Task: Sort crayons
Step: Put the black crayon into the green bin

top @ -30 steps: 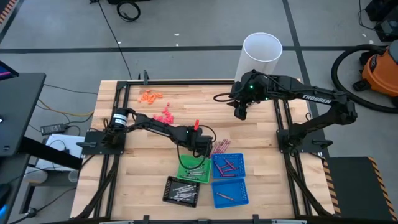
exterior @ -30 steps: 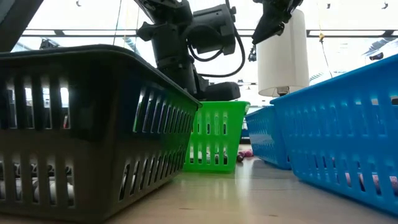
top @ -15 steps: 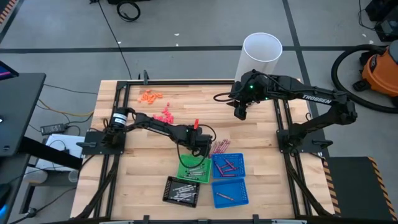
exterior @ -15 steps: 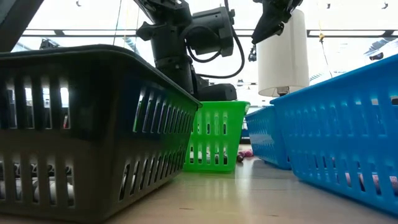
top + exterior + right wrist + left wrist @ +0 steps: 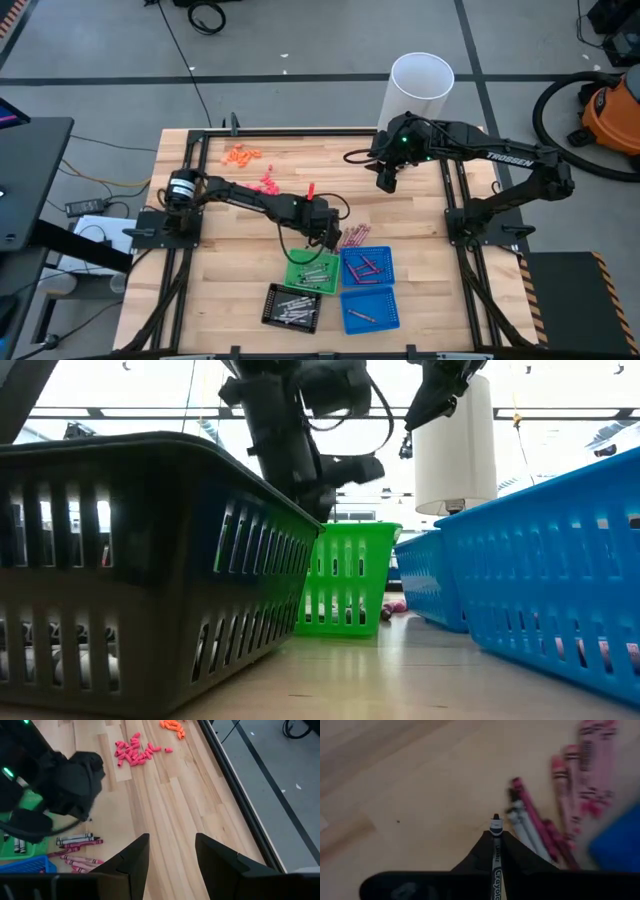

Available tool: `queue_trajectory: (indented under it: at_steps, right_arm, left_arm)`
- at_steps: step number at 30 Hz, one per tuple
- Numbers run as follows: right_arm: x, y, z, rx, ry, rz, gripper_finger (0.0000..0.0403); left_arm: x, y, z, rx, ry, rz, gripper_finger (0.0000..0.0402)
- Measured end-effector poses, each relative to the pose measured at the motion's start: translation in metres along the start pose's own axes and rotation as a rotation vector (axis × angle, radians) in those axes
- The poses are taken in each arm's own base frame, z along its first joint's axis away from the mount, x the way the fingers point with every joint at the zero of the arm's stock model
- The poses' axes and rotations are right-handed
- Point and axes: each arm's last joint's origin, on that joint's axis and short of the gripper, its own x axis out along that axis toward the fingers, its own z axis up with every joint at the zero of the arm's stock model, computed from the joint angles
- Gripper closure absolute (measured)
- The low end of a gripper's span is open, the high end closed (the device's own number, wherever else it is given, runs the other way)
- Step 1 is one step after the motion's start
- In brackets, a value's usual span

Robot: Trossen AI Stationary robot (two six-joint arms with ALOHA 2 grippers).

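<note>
Counter (image 5: 240, 250) of pale wood carried everything. At its left far part lay orange bits (image 5: 241, 155), with pink bits (image 5: 266, 185) a little nearer the middle. From the left edge the left arm reached across toward the centre, and its left gripper (image 5: 326, 234) was clenched on one crayon (image 5: 495, 862), a grey one with a dark printed label, its tip sticking out past the fingertips above the bare wood. Just beside that gripper lay loose crayons (image 5: 355, 236), maroon and grey, side by side on the counter. Nearer the front stood a black tray (image 5: 291, 307) holding grey sticks, then a green tray (image 5: 312, 272) with a few grey ones, then two blue trays (image 5: 368, 289) with maroon ones. Farther right and toward the back, the right gripper (image 5: 387, 182) hung above the wood with its fingers (image 5: 136, 854) spread apart and nothing between them. Behind it, just off the counter, stood a white cylinder (image 5: 418, 90).
</note>
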Motion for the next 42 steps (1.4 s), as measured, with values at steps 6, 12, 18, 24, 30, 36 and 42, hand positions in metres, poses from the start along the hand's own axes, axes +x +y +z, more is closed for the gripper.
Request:
queue_trajectory:
  at_steps: [6, 12, 18, 24, 30, 36, 42]
  right_arm:
    - [0.0, 0.0, 0.0, -0.002, 0.003, -0.001, 0.0235]
    - [0.0, 0.0, 0.0, -0.002, 0.004, -0.001, 0.0235]
    - [0.0, 0.0, 0.0, -0.002, 0.001, -0.001, 0.0235]
    - [0.0, -0.001, 0.0, -0.001, 0.0, -0.002, 0.0235]
    - [0.0, -0.001, 0.0, -0.001, -0.003, -0.002, 0.0235]
    - [0.0, -0.001, 0.001, 0.0, -0.013, -0.003, 0.0235]
    - [0.0, 0.001, 0.002, 0.0, -0.018, 0.001, 0.0235]
  left_arm:
    - [-0.026, -0.002, 0.003, 0.06, -0.03, -0.059, 0.0386]
    - [-0.048, -0.012, -0.002, 0.207, -0.102, -0.133, 0.0386]
    - [-0.065, -0.042, -0.03, 0.529, -0.204, -0.292, 0.0386]
    - [-0.07, -0.052, -0.057, 0.676, -0.197, -0.313, 0.0386]
    - [-0.063, -0.055, -0.069, 0.769, -0.18, -0.292, 0.0385]
    - [-0.043, -0.056, -0.073, 0.79, -0.146, -0.265, 0.0365]
    - [-0.042, -0.058, -0.077, 0.78, -0.118, -0.286, 0.0303]
